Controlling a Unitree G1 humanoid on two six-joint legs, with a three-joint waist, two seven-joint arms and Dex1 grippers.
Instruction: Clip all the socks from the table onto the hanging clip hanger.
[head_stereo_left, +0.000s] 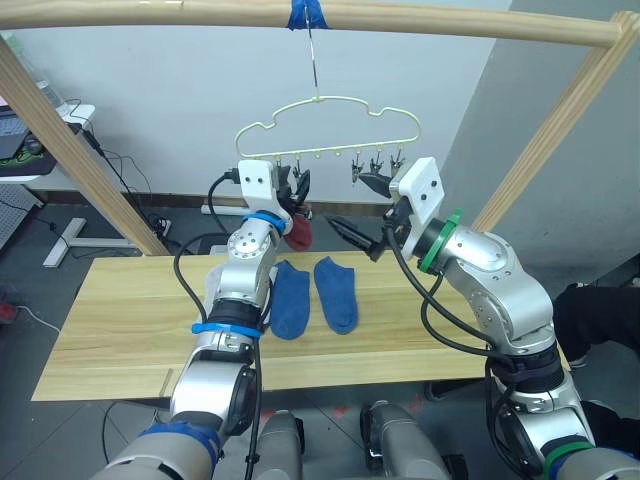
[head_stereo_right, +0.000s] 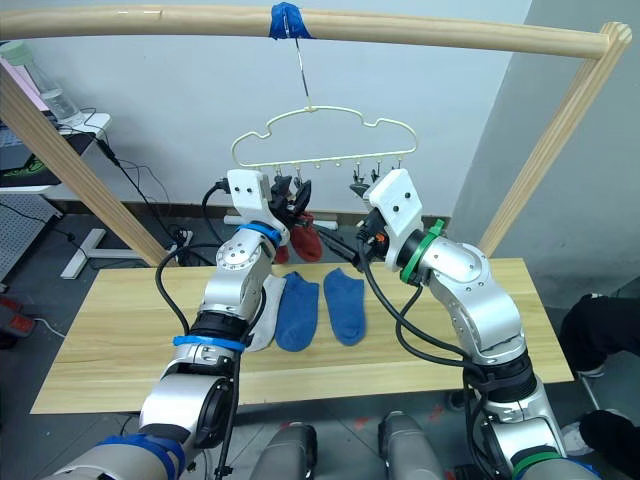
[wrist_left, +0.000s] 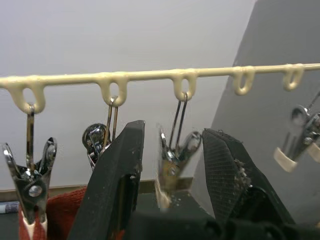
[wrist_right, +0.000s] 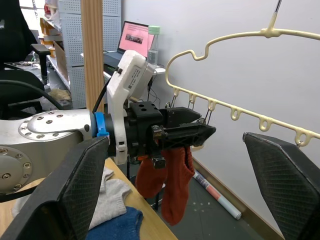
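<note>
Left gripper (wrist_left: 170, 175) is raised at the clip hanger (head_stereo_left: 330, 125), fingers parted around a metal clip (wrist_left: 172, 160). Right gripper (head_stereo_left: 365, 215) is spread wide, empty. A rust red sock (wrist_right: 167, 177) hangs at the hanger's left end, apparently clipped. Two blue socks (head_stereo_left: 315, 295) and a grey one (head_stereo_right: 262, 310) lie on the table (head_stereo_left: 120, 320).

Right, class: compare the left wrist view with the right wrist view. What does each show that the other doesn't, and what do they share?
Left wrist view, not the right: a close look at a metal clip hanging between the fingers of the open left gripper.

Right wrist view, not the left: a grey sock and a blue sock lying on the table, the wooden pole, a laptop, and the wide-open right gripper.

Both: the clip hanger with its looped bar, and red sock fabric hanging beneath it.
</note>
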